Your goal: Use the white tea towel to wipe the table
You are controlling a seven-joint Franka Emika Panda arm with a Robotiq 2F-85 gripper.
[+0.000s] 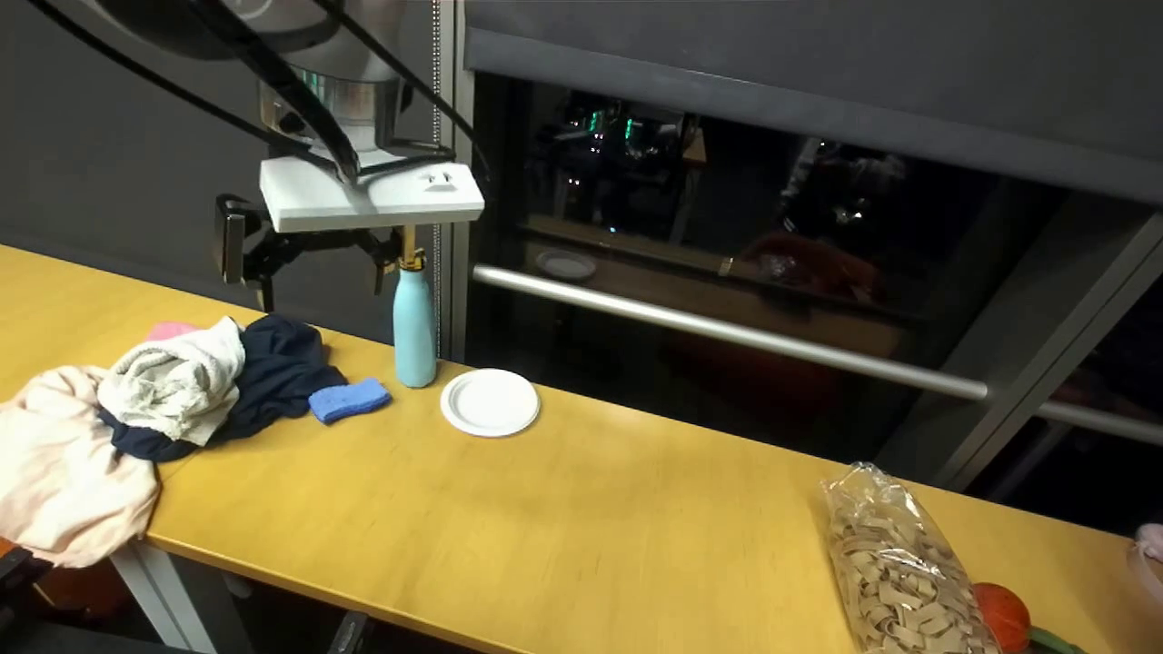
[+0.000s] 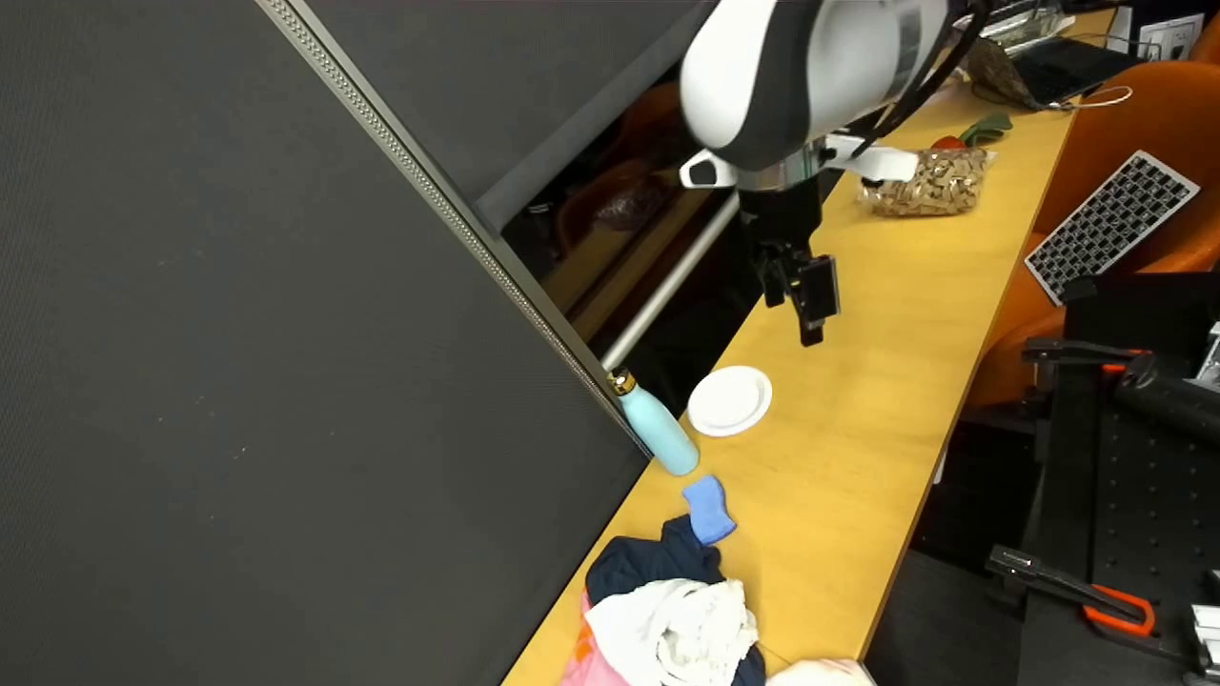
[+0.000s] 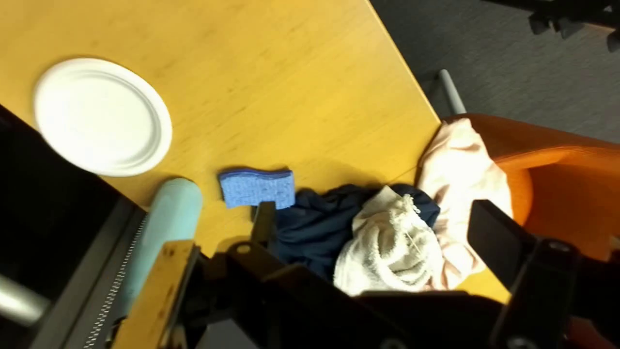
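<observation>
1. The worktop (image 1: 581,527) is to be wiped; things are set toward its edges, perhaps so that its middle can be reached.
2. The white tea towel (image 1: 173,386) is bunched on the dark cloth (image 1: 282,363); its raised folds should be easily pinched.
3. The claw (image 1: 320,265) is held spread above the worktop, nothing gripped, presumably so that those folds can be straddled.
4. The blue sponge (image 1: 350,400) is set just beside the dark cloth, probably not needed.

teal bottle (image 1: 415,331) upright far left in an exterior view, white plate (image 1: 491,402) right of it, blue sponge (image 1: 350,401) left of bottle, navy cloth (image 1: 283,371) beside sponge, peach cloth (image 1: 68,468) near left, bagged pasta (image 1: 909,572) near right, red item (image 1: 1002,616) beside it
</observation>
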